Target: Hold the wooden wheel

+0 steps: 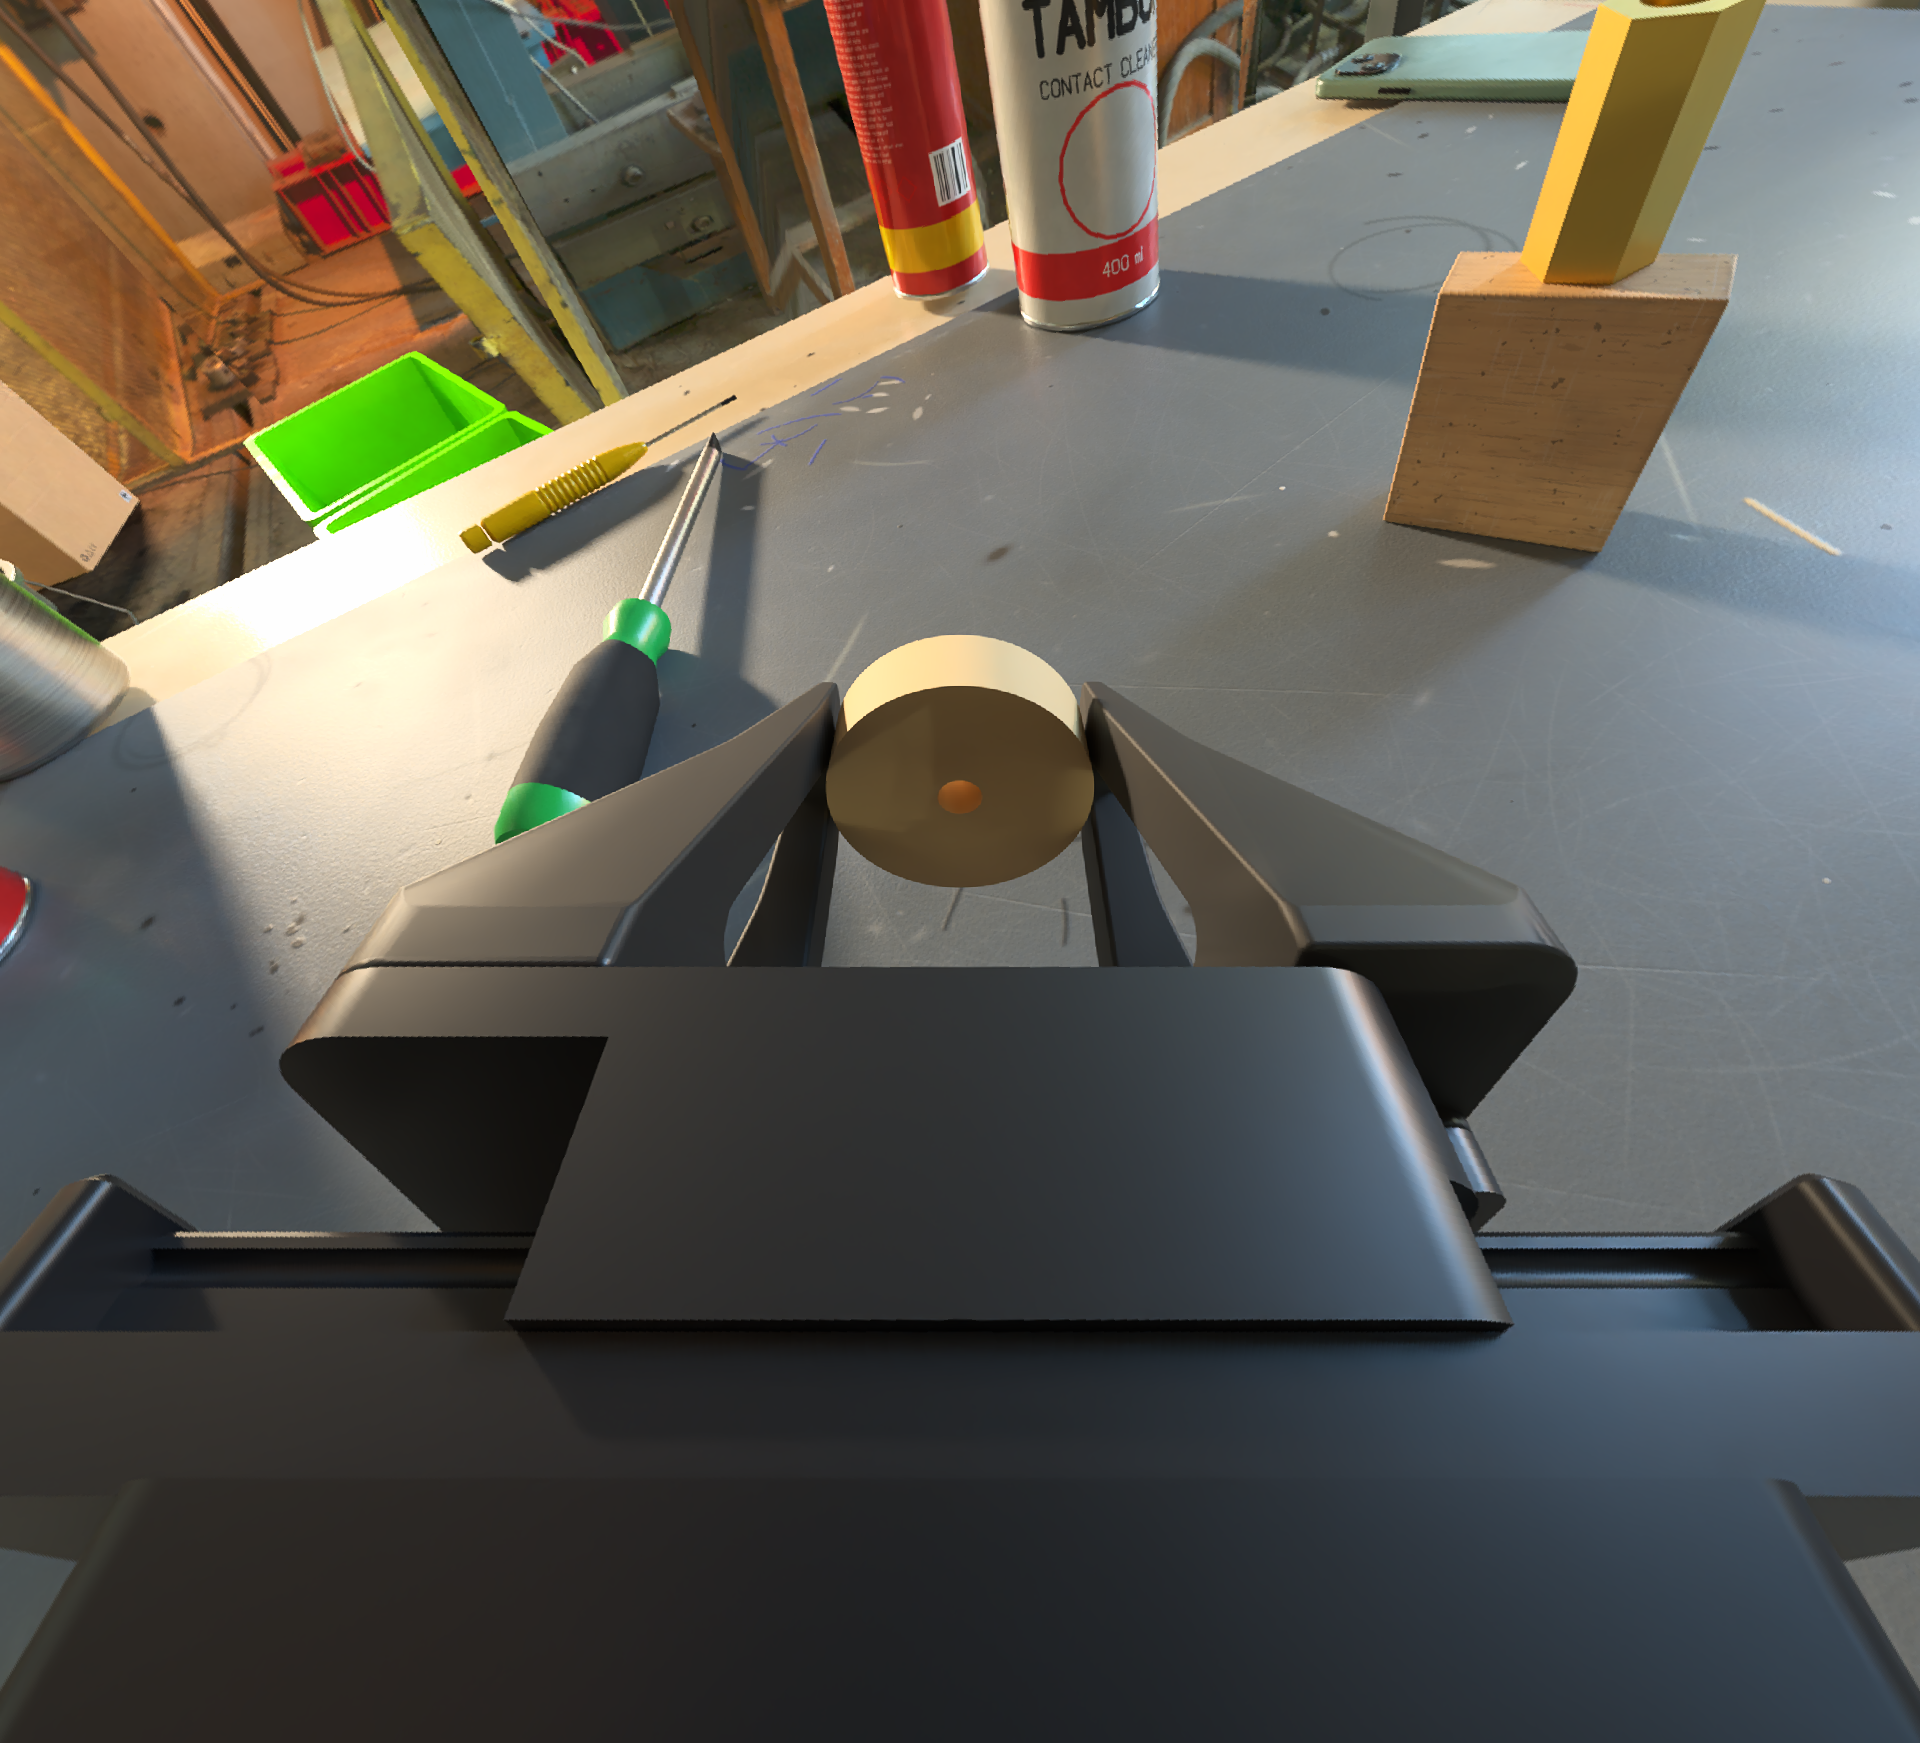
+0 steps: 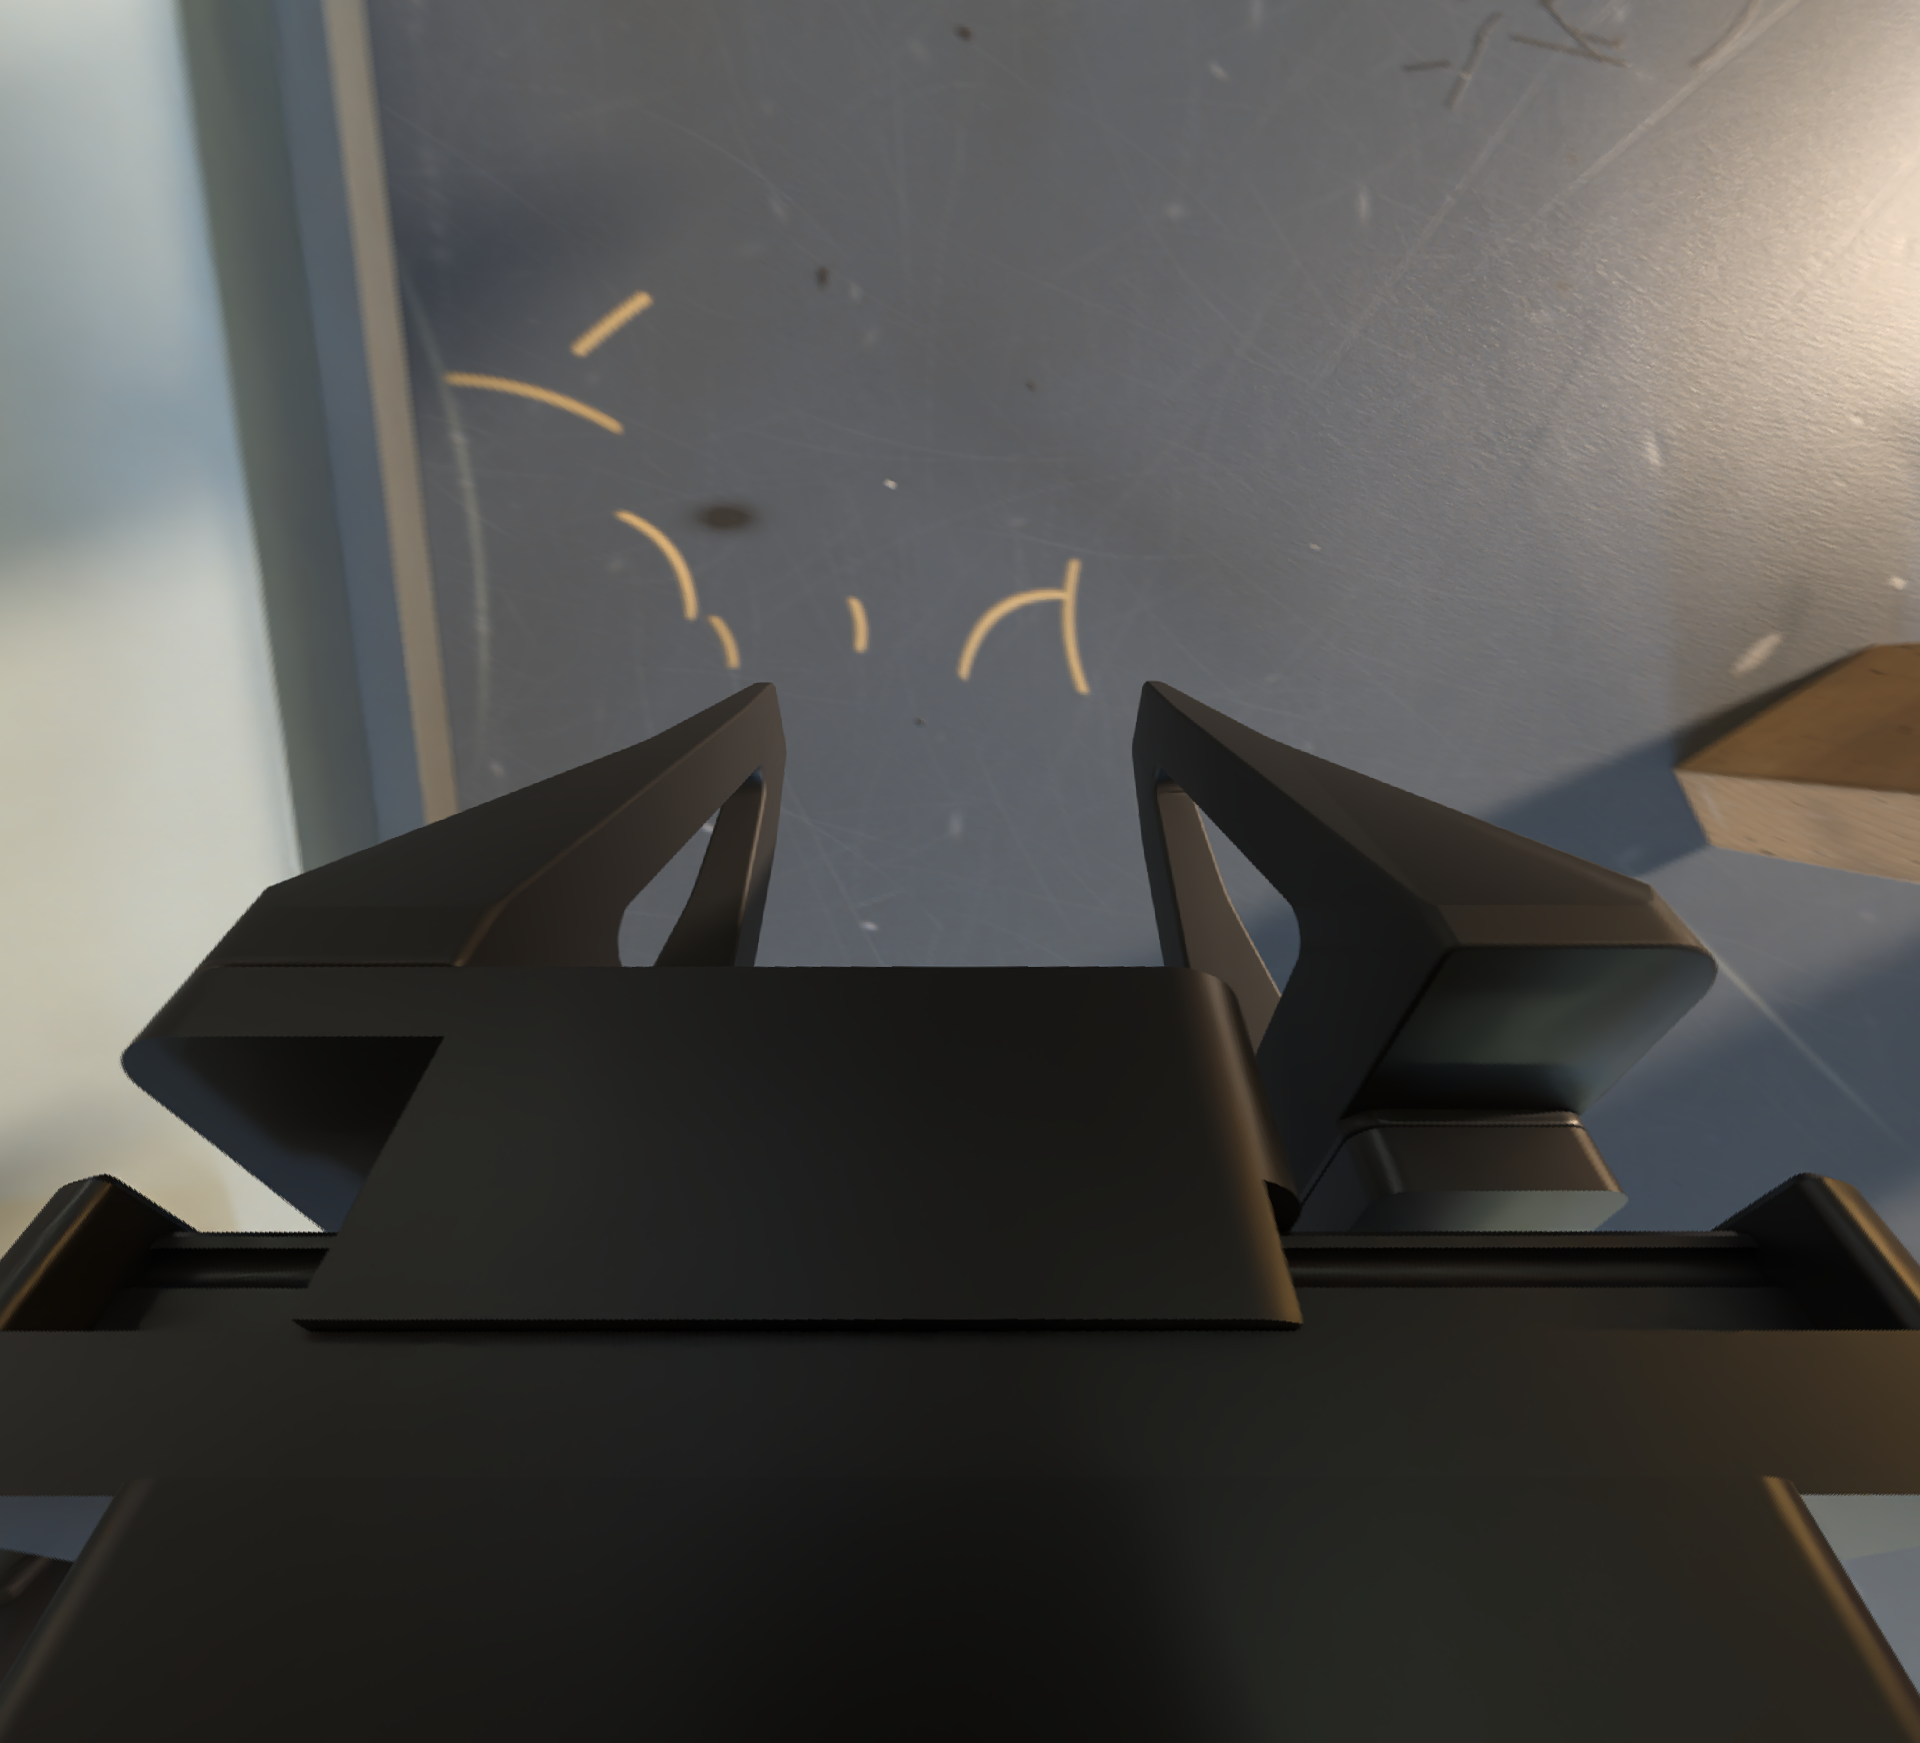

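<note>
Two black fingers of the left gripper (image 1: 961, 706) were pressed against the curved sides of the wooden wheel (image 1: 959, 763), one on each flank, so the wheel sat clamped between them with its flat face and small orange centre hole turned toward the wrist. Whether it was lifted clear of the grey table (image 1: 1299, 675) or only just above it, I could not tell from where I stood. The right gripper (image 2: 954, 696) hung over a bare, scratched patch of the same table with its fingers spread apart and nothing between them; a corner of the wooden block (image 2: 1829, 758) showed at its side.

My worry was the grip itself. The contact looked to be near the fingertips, on a round, smooth rim, so a slight loosening or a jolt could let the wheel roll or squirt out forward. A green-and-black screwdriver (image 1: 603, 717) lay just beside the left finger, and any sideways swing might knock it. Farther off stood two spray cans (image 1: 1081, 83) and the block carrying a yellow hexagonal piece (image 1: 1631, 135), well apart from the hold.
</note>
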Robot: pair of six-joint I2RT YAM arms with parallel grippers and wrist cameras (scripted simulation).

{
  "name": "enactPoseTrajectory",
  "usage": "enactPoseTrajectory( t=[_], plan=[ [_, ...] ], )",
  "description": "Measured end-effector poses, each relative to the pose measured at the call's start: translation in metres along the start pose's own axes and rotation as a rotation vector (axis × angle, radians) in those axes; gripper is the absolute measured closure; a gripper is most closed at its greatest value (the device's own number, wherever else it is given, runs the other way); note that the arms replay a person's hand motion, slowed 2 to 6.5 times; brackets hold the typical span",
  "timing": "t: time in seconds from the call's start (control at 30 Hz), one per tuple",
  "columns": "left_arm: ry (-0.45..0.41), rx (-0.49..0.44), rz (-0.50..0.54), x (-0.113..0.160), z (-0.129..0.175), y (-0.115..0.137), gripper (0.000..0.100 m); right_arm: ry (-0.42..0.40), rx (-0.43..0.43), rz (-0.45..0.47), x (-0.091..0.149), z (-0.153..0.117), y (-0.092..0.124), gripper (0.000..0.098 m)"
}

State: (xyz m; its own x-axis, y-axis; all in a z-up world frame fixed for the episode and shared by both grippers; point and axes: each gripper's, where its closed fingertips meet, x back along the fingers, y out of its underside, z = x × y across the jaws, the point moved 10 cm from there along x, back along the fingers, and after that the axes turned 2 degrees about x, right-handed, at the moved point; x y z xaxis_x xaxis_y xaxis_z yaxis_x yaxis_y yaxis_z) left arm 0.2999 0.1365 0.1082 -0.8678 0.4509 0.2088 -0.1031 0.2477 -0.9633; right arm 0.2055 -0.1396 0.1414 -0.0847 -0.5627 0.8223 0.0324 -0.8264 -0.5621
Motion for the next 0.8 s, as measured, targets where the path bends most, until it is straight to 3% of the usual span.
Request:
enactPoseTrajectory(
  t=[0.17,0.4,0.8],
  plan=[
    [0.0,-0.004,-0.006,-0.001,0.0,0.0,0.062,-0.065,-0.033,0.089,-0.004,-0.01,-0.002,0.0488],
    [0.0,-0.02,-0.018,-0.002,0.002,0.0,0.062,-0.087,-0.041,0.163,-0.007,-0.012,-0.004,0.0582],
    [-0.002,-0.046,-0.026,-0.003,0.005,-0.001,0.062,-0.105,-0.047,0.163,-0.025,-0.012,-0.004,0.065]
  ],
)
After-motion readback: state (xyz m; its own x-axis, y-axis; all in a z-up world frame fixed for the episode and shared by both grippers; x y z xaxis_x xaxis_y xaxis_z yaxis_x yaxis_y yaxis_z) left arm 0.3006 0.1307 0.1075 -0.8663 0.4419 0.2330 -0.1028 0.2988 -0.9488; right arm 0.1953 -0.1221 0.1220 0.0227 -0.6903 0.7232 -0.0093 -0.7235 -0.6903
